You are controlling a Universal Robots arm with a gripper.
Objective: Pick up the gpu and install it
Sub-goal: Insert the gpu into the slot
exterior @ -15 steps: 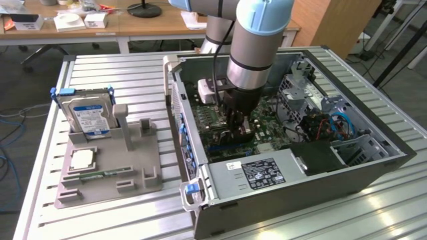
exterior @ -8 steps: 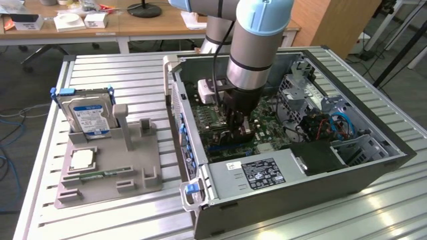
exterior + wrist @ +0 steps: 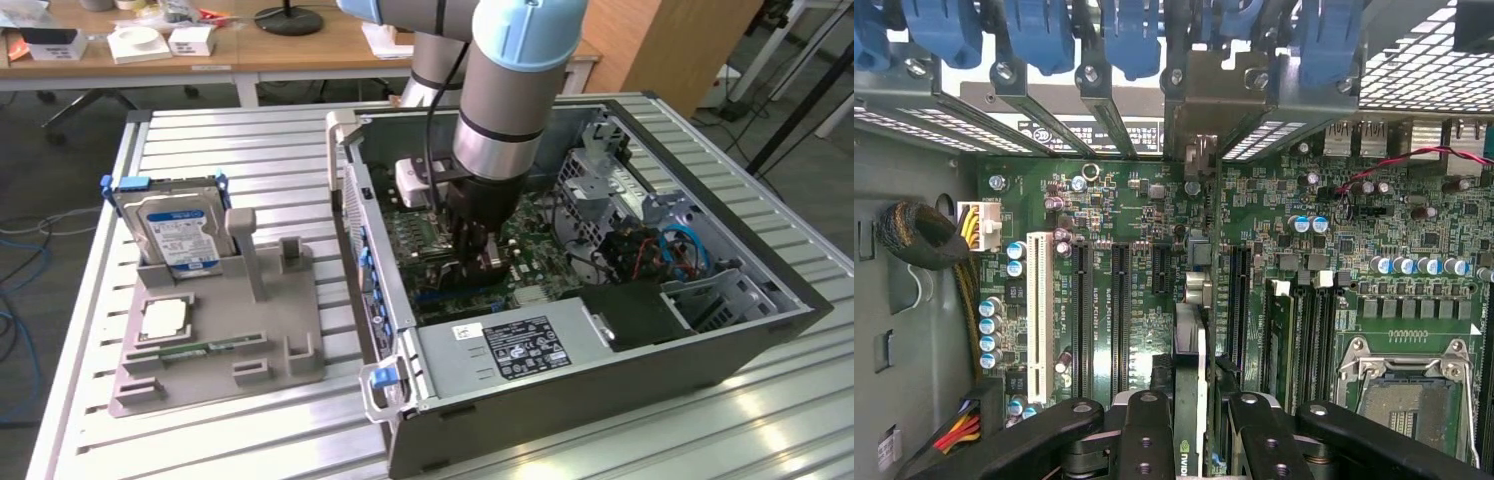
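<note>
The gpu [image 3: 1194, 330] appears edge-on in the wrist view as a slim dark card between my fingers [image 3: 1146, 430]. Its grey metal end bracket [image 3: 1204, 95] reaches the case's rear slot openings. My gripper [image 3: 1197, 440] is shut on the card and holds it upright over the motherboard's long black expansion slots [image 3: 1119, 310]. In the exterior view my gripper [image 3: 478, 258] reaches down inside the open computer case [image 3: 747, 330], close above the green motherboard [image 3: 534, 235]. The arm hides most of the card there.
A grey parts holder [image 3: 254, 340] sits on the table at the exterior view's left, carrying a hard drive [image 3: 171, 225], a processor chip [image 3: 163, 318] and a green memory stick [image 3: 200, 348]. Inside the case are the power supply [image 3: 514, 345], blue cables [image 3: 681, 250] and a drive cage [image 3: 594, 170].
</note>
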